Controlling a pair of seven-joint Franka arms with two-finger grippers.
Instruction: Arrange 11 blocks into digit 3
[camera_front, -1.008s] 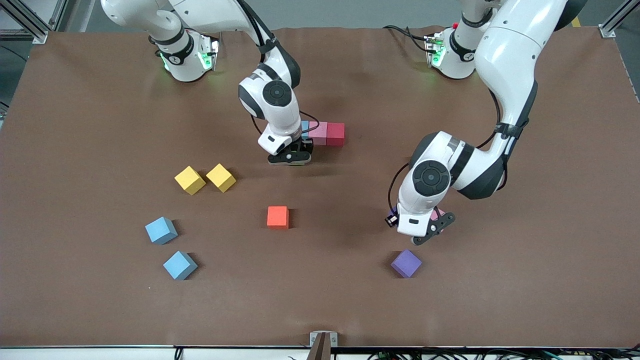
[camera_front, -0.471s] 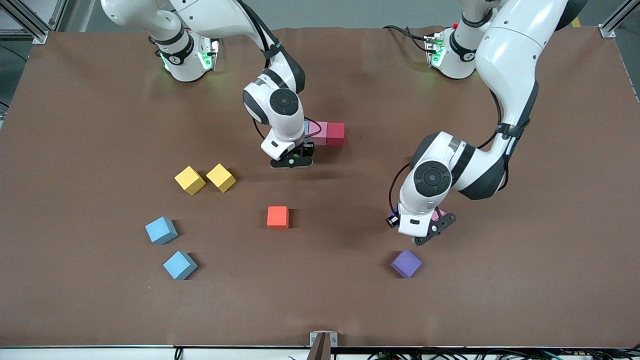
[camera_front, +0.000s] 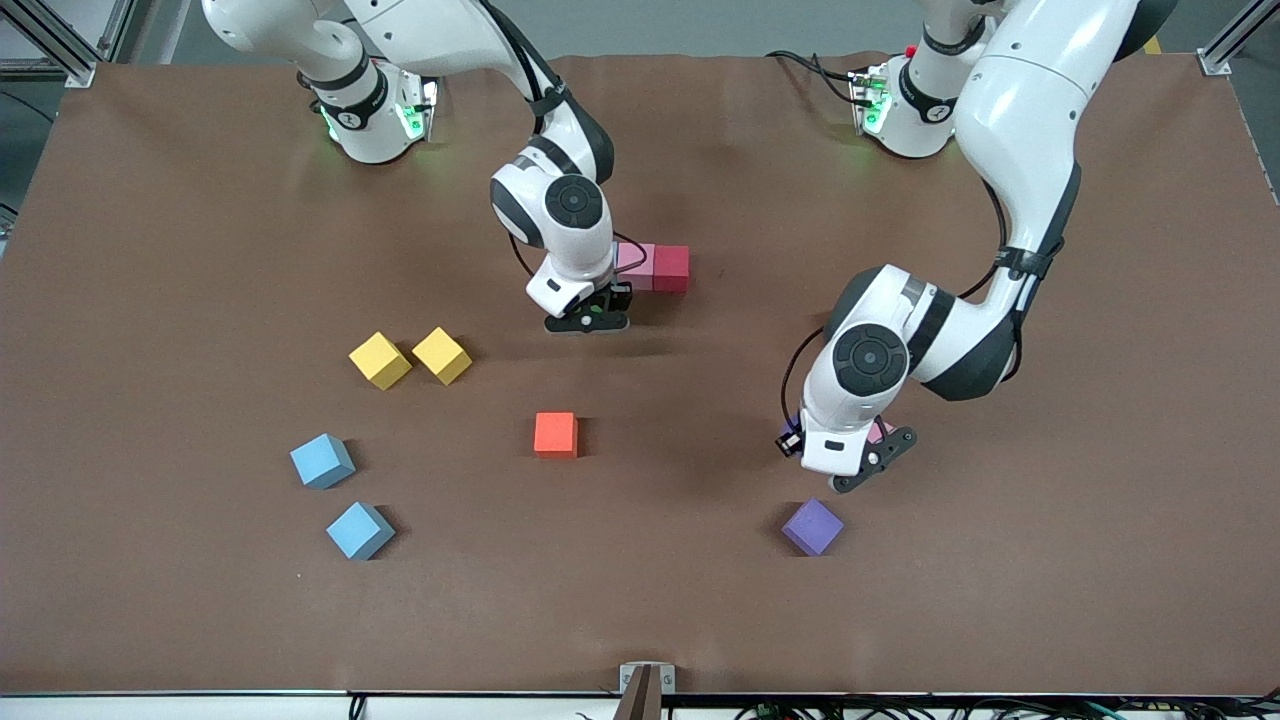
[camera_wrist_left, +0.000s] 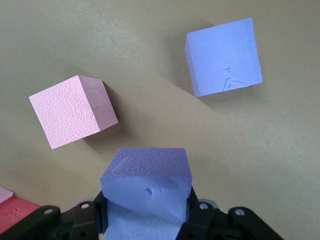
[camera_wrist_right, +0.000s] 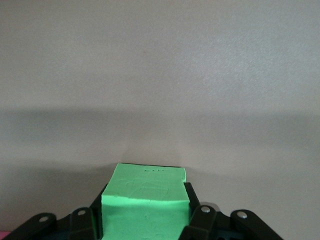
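My right gripper (camera_front: 588, 320) is shut on a green block (camera_wrist_right: 145, 200) and hangs low over the table, right beside a row of a pink block (camera_front: 635, 260) and a red block (camera_front: 671, 268). My left gripper (camera_front: 866, 463) is shut on a purple block (camera_wrist_left: 146, 187) well above the table. Another pink block (camera_wrist_left: 72, 111) lies under that hand, and a second purple block (camera_front: 812, 527) lies nearer the front camera. An orange block (camera_front: 555, 434) sits mid-table. Two light blue blocks (camera_front: 322, 460) (camera_front: 359, 530) lie toward the right arm's end.
Two yellow cubes (camera_front: 380, 360) (camera_front: 441, 355) sit side by side, farther from the front camera than the light blue blocks. A red block's corner (camera_wrist_left: 15, 215) shows at the edge of the left wrist view.
The right arm has shifted a little toward the pink and red row with the green block, now covering the row's end. The left arm has barely moved.
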